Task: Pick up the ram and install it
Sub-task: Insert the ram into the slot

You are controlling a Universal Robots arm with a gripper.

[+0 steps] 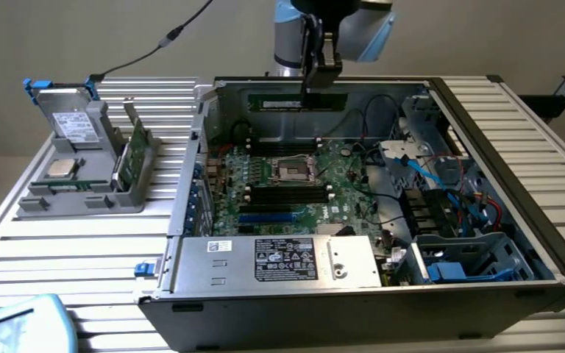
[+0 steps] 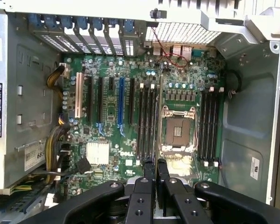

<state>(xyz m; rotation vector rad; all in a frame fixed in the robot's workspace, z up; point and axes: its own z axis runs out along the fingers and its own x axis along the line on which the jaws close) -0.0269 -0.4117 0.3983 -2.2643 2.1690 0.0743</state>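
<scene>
Jaws: narrow, closed on the ram [image 1: 297, 101]; the black fingertips [image 2: 149, 170] sit close together.
Ram position: held level, long edge flat, over the far side of the open computer case [image 1: 518, 184], in front of its far wall. It is above the motherboard [image 1: 302, 180] and not in any slot.
Arm: the arm [image 1: 293, 29] comes down from above at the far side of the case.
Below the jaws: the processor socket [image 2: 177, 130], with a bank of black memory slots [image 2: 147, 121] on one side of it and a second bank [image 2: 209, 123] on the other.
Nearby on the board: a blue expansion slot [image 2: 121, 102], a white slot [image 2: 78, 95] and a small finned heatsink [image 2: 97, 153].
Obstructions: black cables [image 1: 366, 121] loop near the far wall, just beside the ram's end. Blue and red cables [image 1: 449, 180] crowd the exterior view's right.
Near side of the case: a power supply [image 1: 277, 261] with a printed label, and a drive cage [image 1: 464, 257] next to it.
Outside the case: a grey rack [image 1: 86, 195] on the exterior view's left. It holds a boxy drive [image 1: 71, 125], a square silver chip [image 1: 62, 168] and a green board [image 1: 137, 147] standing on edge.
Surface: a slatted pale tabletop [image 1: 67, 246] carries the case and the rack. A light-blue object [image 1: 12, 323] shows at its near corner.
Room: plain beige wall behind; a black cable [image 1: 170, 33] hangs across it.
</scene>
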